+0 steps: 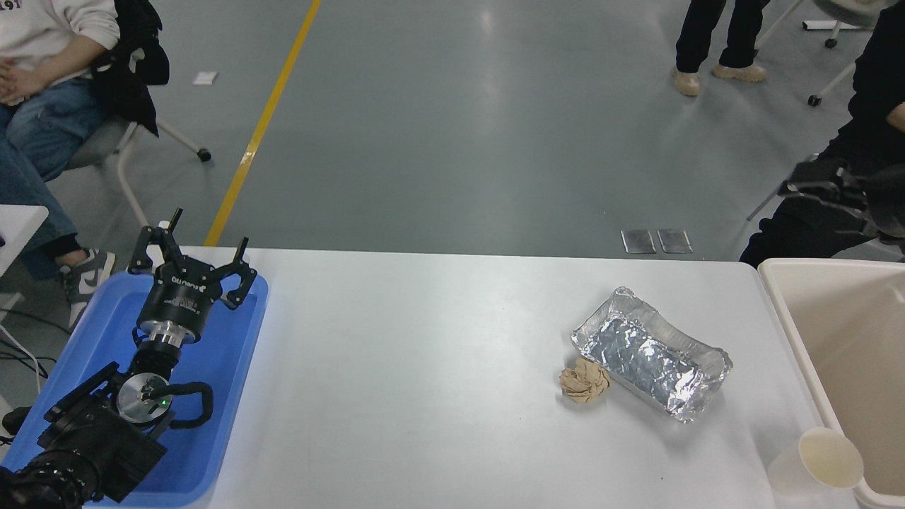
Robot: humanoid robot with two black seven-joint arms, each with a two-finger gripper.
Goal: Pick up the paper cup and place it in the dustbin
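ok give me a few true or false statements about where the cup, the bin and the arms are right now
1. The paper cup stands upright on the table. True.
2. The paper cup is inside the dustbin. False: it stands on the table, just outside the bin's rim.
3. The left gripper hangs over the blue tray with its fingers spread. True.
4. The brown paper ball lies inside the foil tray. False: it lies on the table against the tray's outer wall.
5. The right gripper holds the cup. False: it is a blur far from the cup.

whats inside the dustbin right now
The part of the dustbin in view shows only bare beige walls. The rest runs off the picture's right edge, so it can't be checked. The paper cup stands outside, against its near corner.
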